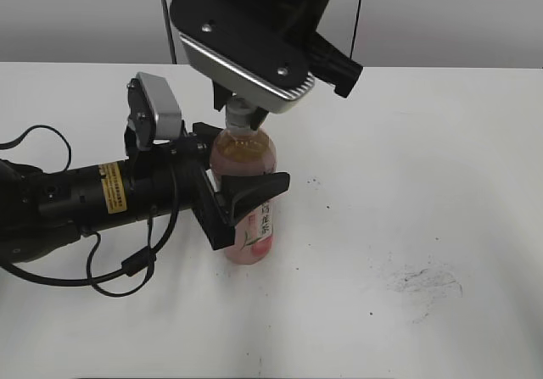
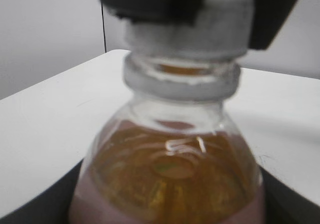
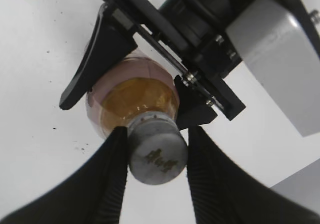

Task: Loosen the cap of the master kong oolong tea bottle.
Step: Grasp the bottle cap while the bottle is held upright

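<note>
- 2 grippers share the work here: the left gripper (image 1: 242, 201) is clamped around the body of the master kong oolong tea bottle (image 1: 246, 201), while the right gripper (image 3: 155, 149) comes down from above with its jaws closed on the cap (image 3: 157, 151).
- The bottle stands upright on the white table (image 1: 424, 184), near its middle, with the pink label facing the exterior camera.
- The left jaws grasp it at label height, low enough to leave the neck free; judged from this, their job is to stop the bottle turning.
- The right fingers (image 3: 112, 169) press on opposite sides of the cap, so a wrist roll would likely unscrew it.
- In the left wrist view the cap (image 2: 187, 31) still sits down against the neck ring, so it does not look loosened yet.
- Likely risk: the smooth plastic body slipping round inside the lower grip.
</note>
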Controlling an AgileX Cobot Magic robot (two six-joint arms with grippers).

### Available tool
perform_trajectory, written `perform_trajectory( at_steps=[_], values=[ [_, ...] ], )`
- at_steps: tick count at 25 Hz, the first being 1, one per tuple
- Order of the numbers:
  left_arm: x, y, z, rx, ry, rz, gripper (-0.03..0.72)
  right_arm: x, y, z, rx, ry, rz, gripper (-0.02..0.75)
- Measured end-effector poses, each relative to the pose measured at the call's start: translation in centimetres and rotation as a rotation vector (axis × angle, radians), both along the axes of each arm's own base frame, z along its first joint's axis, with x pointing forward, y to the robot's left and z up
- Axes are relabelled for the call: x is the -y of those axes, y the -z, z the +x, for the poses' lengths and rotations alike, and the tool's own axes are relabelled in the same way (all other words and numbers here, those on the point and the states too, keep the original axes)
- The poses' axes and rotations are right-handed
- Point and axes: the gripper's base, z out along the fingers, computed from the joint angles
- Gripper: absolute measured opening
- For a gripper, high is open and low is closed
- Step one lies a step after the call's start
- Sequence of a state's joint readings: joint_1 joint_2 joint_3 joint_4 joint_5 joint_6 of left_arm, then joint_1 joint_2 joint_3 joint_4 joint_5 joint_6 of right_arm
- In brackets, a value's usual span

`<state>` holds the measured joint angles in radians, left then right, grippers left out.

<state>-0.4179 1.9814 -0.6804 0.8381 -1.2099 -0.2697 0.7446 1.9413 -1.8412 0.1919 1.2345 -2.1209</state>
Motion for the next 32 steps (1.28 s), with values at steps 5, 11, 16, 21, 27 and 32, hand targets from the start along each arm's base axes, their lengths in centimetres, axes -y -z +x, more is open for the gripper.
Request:
perform_trajectory(
  at_steps=[5,11,16,21,27,32],
  values=[
    [0.0,0.0,0.0,-0.001,-0.001,-0.001,0.445,0.0,-0.1,0.0,0.079,-0.208,-0.024,0.273],
    [0.0,0.0,0.0,-0.001,-0.001,-0.001,0.445,0.0,-0.2,0.0,0.144,-0.378,-0.046,0.273],
    [0.0,0.0,0.0,-0.002,-0.002,-0.001,0.445,0.0,-0.3,0.0,0.183,-0.479,-0.058,0.273],
    [-0.1,0.0,0.0,0.000,-0.002,-0.003,0.445,0.0,-0.6,0.0,0.206,-0.525,-0.061,0.273],
    [-0.1,0.0,0.1,0.000,-0.003,-0.003,0.445,0.1,-0.6,0.1,0.221,-0.549,-0.073,0.272],
    [-0.1,0.0,0.1,0.000,-0.004,0.000,0.445,0.1,-1.9,0.0,0.268,-0.539,-0.043,0.269]
  ],
)
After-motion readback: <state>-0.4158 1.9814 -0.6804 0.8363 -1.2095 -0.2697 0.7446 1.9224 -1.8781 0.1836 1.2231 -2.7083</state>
